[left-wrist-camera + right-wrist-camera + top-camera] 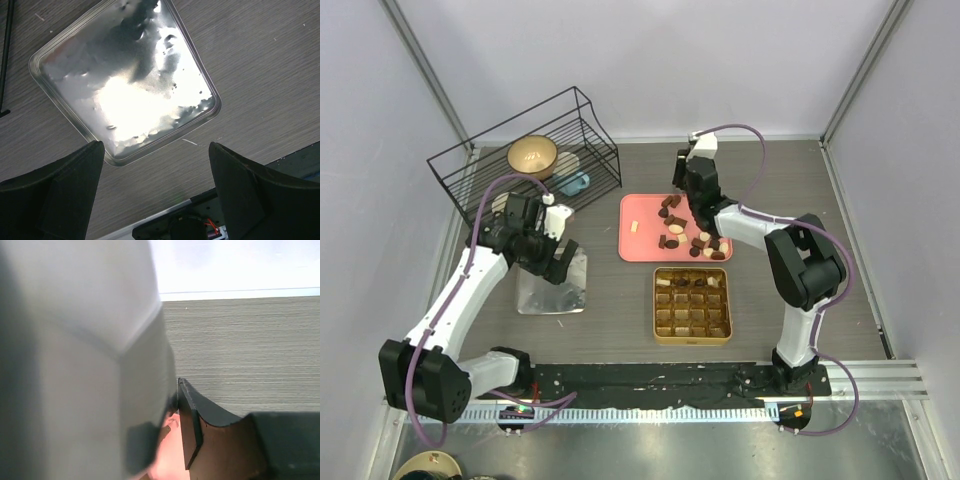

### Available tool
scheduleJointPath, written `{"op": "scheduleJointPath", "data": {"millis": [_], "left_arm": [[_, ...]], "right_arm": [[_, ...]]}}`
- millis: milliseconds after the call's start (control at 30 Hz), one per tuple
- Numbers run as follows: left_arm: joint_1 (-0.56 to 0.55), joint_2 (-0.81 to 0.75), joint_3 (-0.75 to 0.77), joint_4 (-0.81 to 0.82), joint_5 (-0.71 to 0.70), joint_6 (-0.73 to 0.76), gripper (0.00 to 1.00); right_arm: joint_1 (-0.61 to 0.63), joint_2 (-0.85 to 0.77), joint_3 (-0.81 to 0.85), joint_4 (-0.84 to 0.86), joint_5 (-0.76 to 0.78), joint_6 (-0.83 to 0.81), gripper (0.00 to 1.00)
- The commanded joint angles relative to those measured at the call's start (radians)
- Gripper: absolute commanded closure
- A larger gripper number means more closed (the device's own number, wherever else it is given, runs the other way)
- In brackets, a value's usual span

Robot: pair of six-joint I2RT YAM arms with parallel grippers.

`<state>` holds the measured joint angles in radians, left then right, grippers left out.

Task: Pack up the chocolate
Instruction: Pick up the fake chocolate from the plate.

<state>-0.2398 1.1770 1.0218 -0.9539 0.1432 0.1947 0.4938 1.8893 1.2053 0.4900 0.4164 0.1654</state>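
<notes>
Mostly, the chocolate (pixel 692 240) lies loose on the pink tray (pixel 638 250) at mid-table, with dark pieces and a few cream ones crowded toward its right side. More pieces sit in the cells of the gold tin (pixel 692 340), toward the near edge. A wire basket (pixel 470 165) in the far left corner holds a gold bowl (pixel 532 155). The left gripper (pixel 155 155) hangs wide open above a shallow silver pan (pixel 125 80). The right gripper (pixel 684 167) hovers over the tray's chocolate; I cannot tell whether it is spread or closed.
</notes>
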Motion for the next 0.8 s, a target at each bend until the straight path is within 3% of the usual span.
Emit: {"op": "scheduleJointPath", "data": {"millis": [0, 767], "left_arm": [[0.005, -0.036, 0.006, 0.011, 0.019, 0.018, 0.1], [0.005, -0.079, 0.027, -0.023, 0.044, 0.022, 0.11]], "right_arm": [[0.005, -0.044, -0.052, -0.021, -0.008, 0.051, 0.59], [0.061, -0.185, -0.213, -0.054, 0.053, 0.014, 0.61]]}}
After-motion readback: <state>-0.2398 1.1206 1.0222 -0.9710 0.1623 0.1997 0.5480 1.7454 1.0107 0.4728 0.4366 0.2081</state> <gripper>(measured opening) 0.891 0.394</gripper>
